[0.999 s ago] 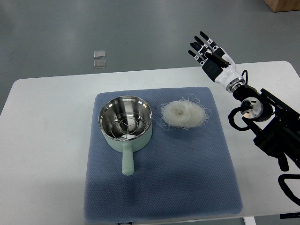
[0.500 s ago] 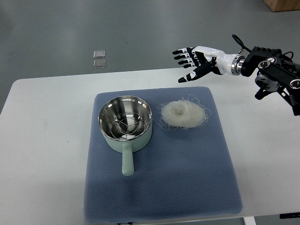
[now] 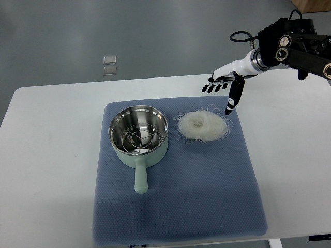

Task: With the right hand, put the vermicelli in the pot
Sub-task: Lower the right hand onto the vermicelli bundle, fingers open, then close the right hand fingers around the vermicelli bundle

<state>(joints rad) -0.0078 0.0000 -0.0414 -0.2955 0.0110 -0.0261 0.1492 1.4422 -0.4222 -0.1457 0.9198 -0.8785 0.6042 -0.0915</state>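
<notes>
A white nest of vermicelli lies on the blue mat, right of the pot. The pale green pot has a steel inside with a wire rack, and its handle points toward me. My right hand comes in from the upper right, palm down, fingers spread and empty. It hovers just above and to the upper right of the vermicelli, with the thumb pointing down near the nest's right edge. The left arm is not in view.
The mat lies on a white table. Two small clear squares lie on the grey floor beyond the table's far edge. A brown box corner shows at the top right.
My right hand has swung from raised above the table's far edge down and toward the vermicelli, turning palm down. The arm now comes in from the upper right. Pot and vermicelli have not moved.
</notes>
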